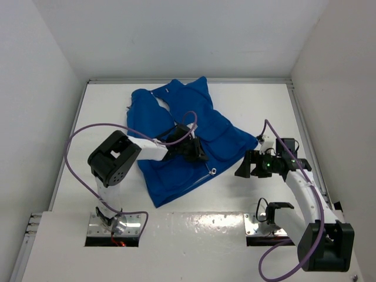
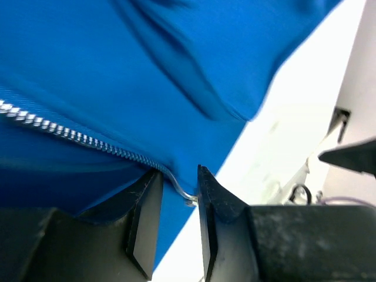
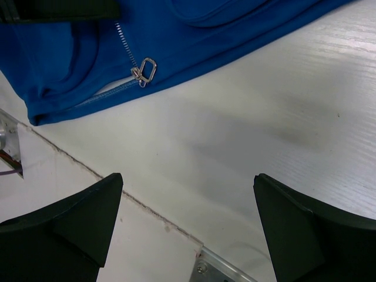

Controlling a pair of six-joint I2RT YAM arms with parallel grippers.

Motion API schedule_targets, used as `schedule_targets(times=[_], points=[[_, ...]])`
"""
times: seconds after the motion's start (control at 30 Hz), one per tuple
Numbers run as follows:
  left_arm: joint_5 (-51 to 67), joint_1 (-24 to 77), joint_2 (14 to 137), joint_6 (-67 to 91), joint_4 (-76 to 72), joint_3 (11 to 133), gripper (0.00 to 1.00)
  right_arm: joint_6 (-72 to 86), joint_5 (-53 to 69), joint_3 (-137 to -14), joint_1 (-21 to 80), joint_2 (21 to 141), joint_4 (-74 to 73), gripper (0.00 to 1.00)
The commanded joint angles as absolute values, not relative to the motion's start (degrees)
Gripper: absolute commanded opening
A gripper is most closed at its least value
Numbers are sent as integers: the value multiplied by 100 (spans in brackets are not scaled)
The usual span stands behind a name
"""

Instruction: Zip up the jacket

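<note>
Left gripper (image 2: 178, 171) fingers are sitting close together, with only a narrow slot showing between them. The jacket (image 2: 117, 70) edge and the bent metal end of its zipper (image 2: 70, 135) are lying in that slot, but whether the fingers are actually pinching them cannot be told. Seen from above, this gripper is resting on the jacket's front, near its middle. The jacket is lying flat on the table (image 1: 264, 106), left of centre, with its collar toward the far wall and its hem nearest the arms. The right gripper (image 3: 188, 226) is hovering spread wide over the table, just right of the hem. The silver pull (image 3: 145, 70) is lying at the hem's edge ahead of it.
</note>
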State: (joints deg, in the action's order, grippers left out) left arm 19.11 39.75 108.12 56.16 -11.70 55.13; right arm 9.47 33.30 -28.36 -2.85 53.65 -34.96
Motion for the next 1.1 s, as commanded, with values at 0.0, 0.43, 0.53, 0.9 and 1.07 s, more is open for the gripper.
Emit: schedule_targets(times=[0.0,0.43,0.53,0.9,1.07], points=[[2197,4140,10714,5757,-1450,5704,35,967,3463,-2804,-264,5326,-3410,92],[2250,4298,11109,5871,-1318,5836,31,1028,3498,-2795,-264,5291,-3375,92],[2250,4298,11162,5871,-1379,5836,25,1107,3638,-2786,-264,5282,-3340,92],[3802,4184,10390,4939,-3134,5135,0,1644,4421,-2777,-167,5502,-2286,86],[4718,4184,9836,4124,-2770,4914,0,1468,4473,-3225,271,5932,-1872,83]])
